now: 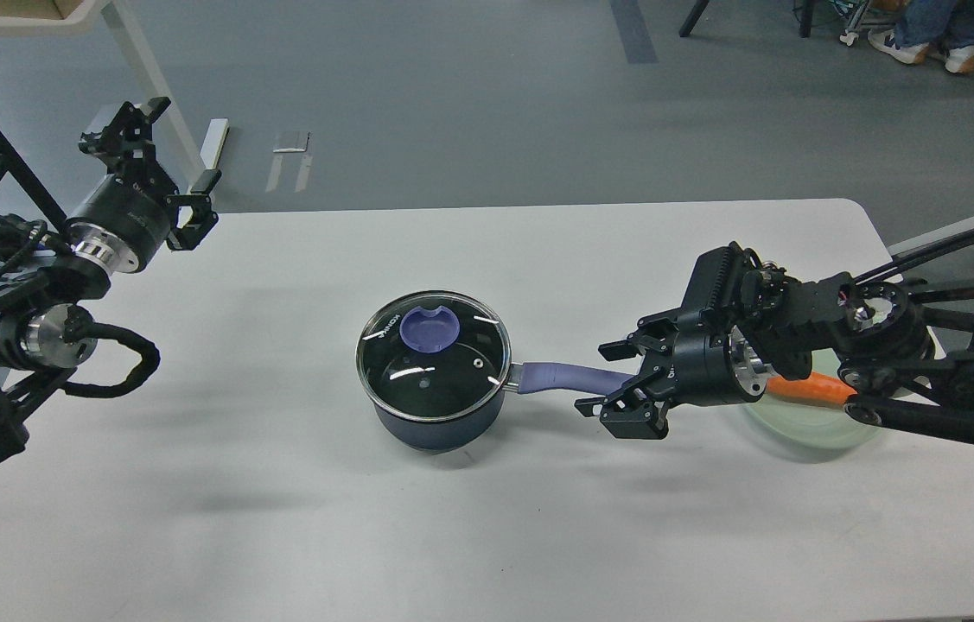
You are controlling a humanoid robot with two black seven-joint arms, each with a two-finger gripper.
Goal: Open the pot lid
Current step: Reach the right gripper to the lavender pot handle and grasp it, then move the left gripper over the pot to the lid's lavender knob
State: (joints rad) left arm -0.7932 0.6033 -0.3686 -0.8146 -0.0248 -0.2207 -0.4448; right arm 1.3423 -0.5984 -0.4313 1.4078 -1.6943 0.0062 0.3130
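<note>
The dark navy pot (430,428) stands in the middle of the white table (279,536). The clear glass lid (432,356) with its lavender-blue knob (429,329) sits on it. The pot's lavender-blue handle (569,378) points right. My right gripper (616,377) is open, its fingers above and below the far end of the handle, which it hides. My left gripper (162,151) is open and empty, raised over the table's far left corner.
A pale green glass plate (806,428) with an orange carrot (811,390) lies at the right, mostly behind my right arm. A table frame stands off the far left corner. A person's feet show at the top right.
</note>
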